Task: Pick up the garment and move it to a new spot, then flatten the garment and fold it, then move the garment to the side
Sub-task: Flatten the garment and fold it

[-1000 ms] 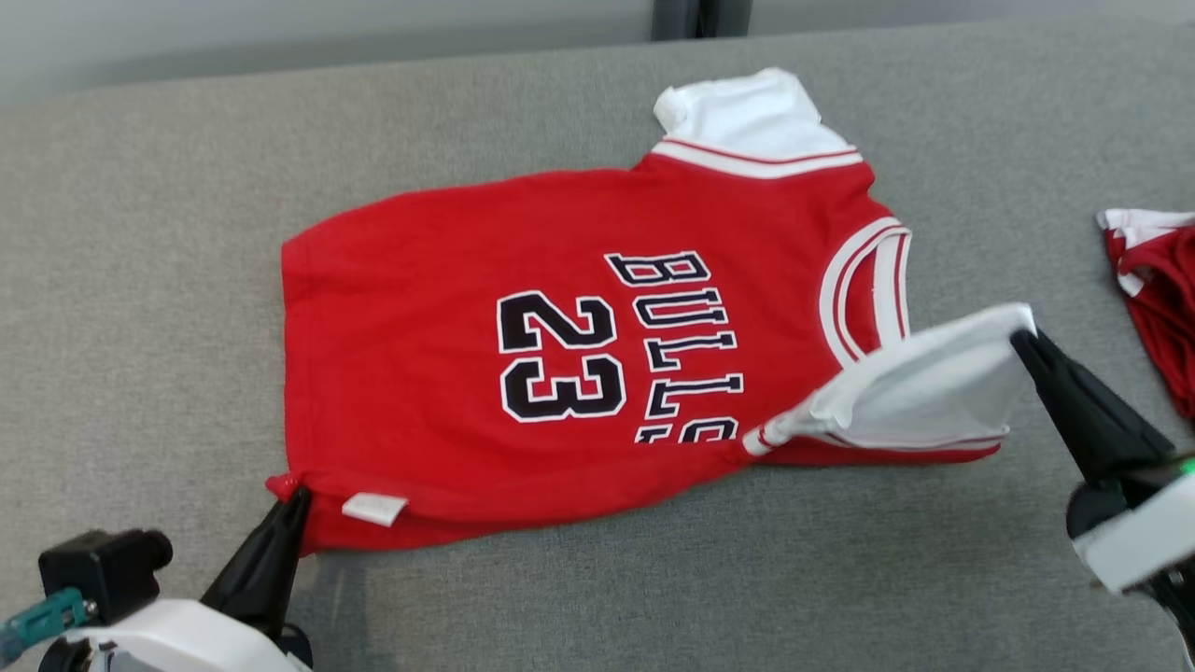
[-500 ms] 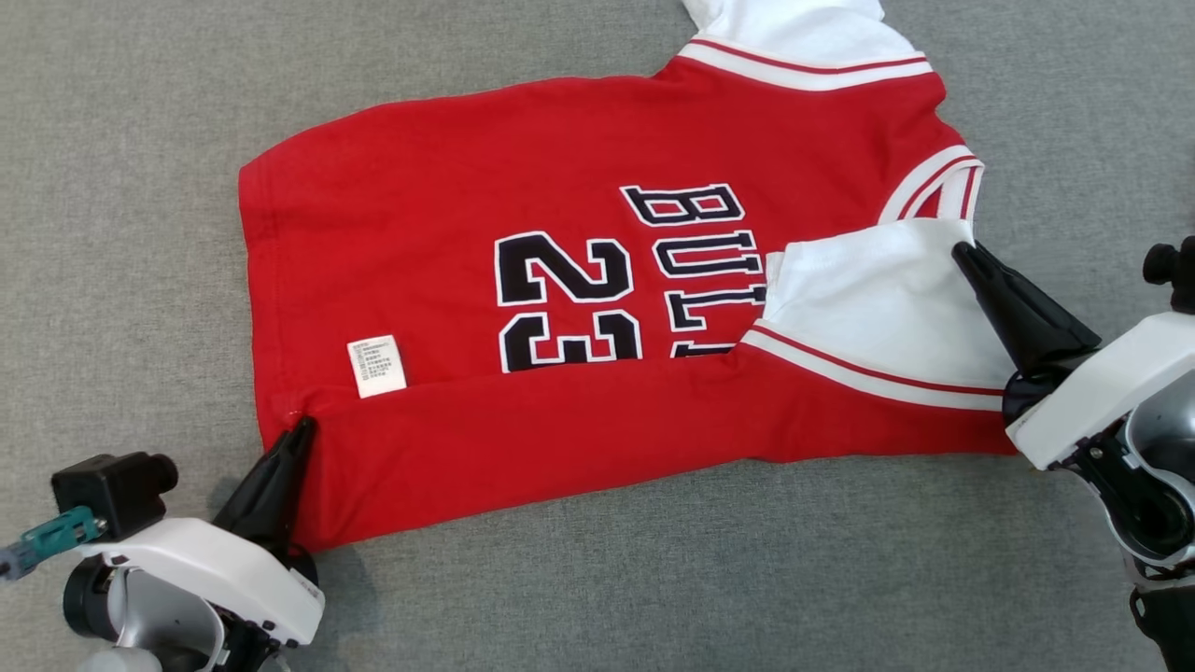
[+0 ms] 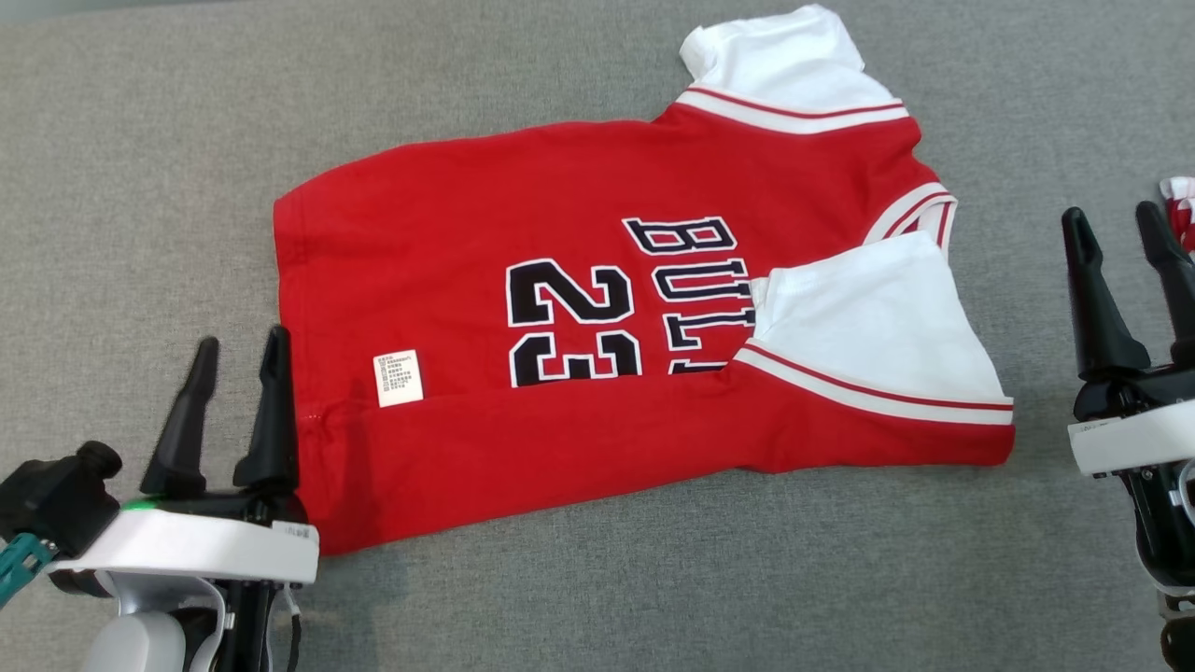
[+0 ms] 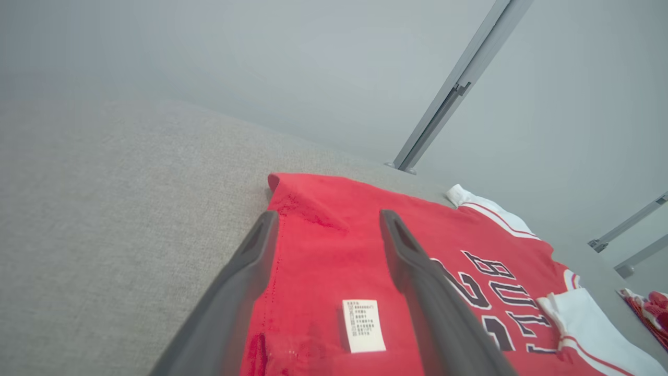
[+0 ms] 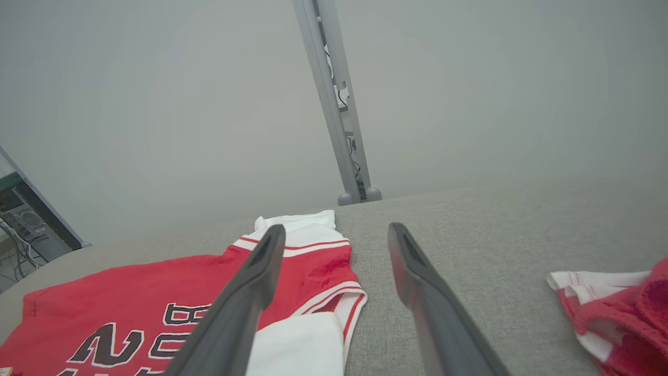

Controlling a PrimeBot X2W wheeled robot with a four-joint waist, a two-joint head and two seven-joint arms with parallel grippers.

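The garment is a red jersey with white sleeves and black "23" lettering, lying flat on the grey fabric surface. Its near long edge is folded up over the body, with a white label showing and the near sleeve laid over the chest. My left gripper stands open at the garment's lower left corner, its right finger at the hem's edge. In the left wrist view the open left gripper straddles the hem of the garment. My right gripper is open, apart from the garment on its right.
A second red and white cloth lies at the far right edge, just beyond the right gripper, also seen as a crumpled cloth in the right wrist view. Grey metal posts rise behind the surface's far edge.
Both grippers have let go of the garment and opened. The near edge and sleeve now rest folded on the body. The head camera has shifted.
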